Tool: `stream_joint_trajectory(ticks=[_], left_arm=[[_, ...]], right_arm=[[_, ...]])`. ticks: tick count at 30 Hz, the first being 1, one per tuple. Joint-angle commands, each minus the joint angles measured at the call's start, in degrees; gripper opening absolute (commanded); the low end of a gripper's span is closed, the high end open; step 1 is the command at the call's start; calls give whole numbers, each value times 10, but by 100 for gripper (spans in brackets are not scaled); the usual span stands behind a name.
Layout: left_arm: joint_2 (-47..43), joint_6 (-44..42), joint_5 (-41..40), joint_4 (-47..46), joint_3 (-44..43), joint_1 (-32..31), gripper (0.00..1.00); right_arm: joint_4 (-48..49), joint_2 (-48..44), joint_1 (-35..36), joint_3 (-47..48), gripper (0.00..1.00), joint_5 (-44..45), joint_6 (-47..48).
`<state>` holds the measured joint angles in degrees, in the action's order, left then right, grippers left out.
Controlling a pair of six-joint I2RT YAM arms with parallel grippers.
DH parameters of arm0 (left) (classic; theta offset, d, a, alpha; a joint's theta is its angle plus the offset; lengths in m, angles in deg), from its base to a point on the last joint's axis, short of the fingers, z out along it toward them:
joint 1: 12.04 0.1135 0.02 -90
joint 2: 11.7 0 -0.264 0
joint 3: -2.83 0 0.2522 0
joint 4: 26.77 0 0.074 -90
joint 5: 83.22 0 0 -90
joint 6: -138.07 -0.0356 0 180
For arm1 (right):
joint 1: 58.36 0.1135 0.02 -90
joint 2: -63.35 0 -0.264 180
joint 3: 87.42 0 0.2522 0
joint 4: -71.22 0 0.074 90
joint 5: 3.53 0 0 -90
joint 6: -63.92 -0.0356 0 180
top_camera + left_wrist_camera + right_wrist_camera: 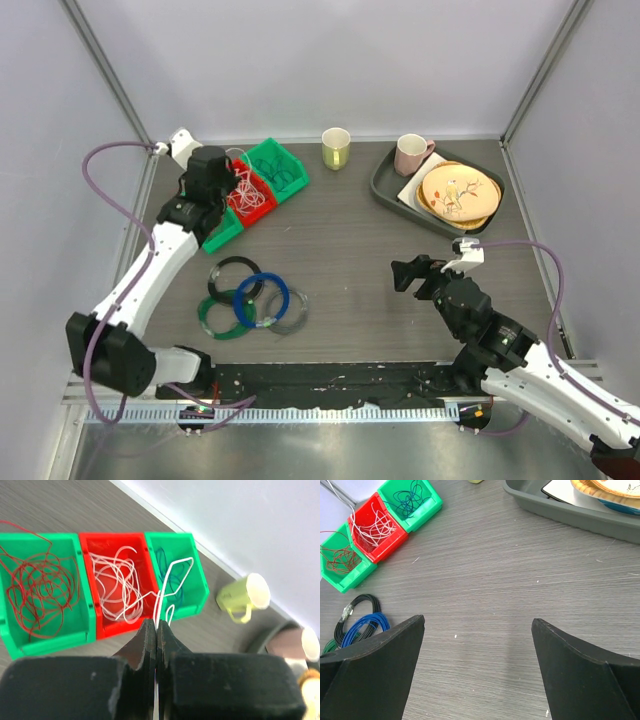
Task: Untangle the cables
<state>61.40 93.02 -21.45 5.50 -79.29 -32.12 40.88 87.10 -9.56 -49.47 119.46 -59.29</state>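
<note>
My left gripper [157, 625] is shut on a white cable [162, 587] and holds it above the bins. The cable trails down into the red bin [114, 587], where more white cable lies tangled. A green bin [42, 590] holds red cable; another green bin [175, 575] holds dark blue cable. In the top view the left gripper [235, 178] is over the red bin [252, 195]. Coiled black [232, 270], blue [262, 298], green [218, 315] and grey [290, 312] cables lie on the table. My right gripper [478, 625] is open and empty above bare table.
A yellow-green mug [335, 148] stands at the back. A grey tray [385, 185] at the back right holds a pink mug [410, 153] and plates [458, 192]. The frame posts stand at the back corners.
</note>
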Motion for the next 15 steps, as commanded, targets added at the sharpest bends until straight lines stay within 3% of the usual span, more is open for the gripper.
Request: stream_joint_trajectory(ticks=[1,9,15], left_arm=[[75,27,-13,-20,-55,36,0],[232,44,-10,82,-203,72,0],[313,76,-48,159,-247,72,0]], right_arm=[[0,6,3,2,94,14,-16],[-8,11,3,5,97,15,-18],[-22,21,2,10,97,31,-22]])
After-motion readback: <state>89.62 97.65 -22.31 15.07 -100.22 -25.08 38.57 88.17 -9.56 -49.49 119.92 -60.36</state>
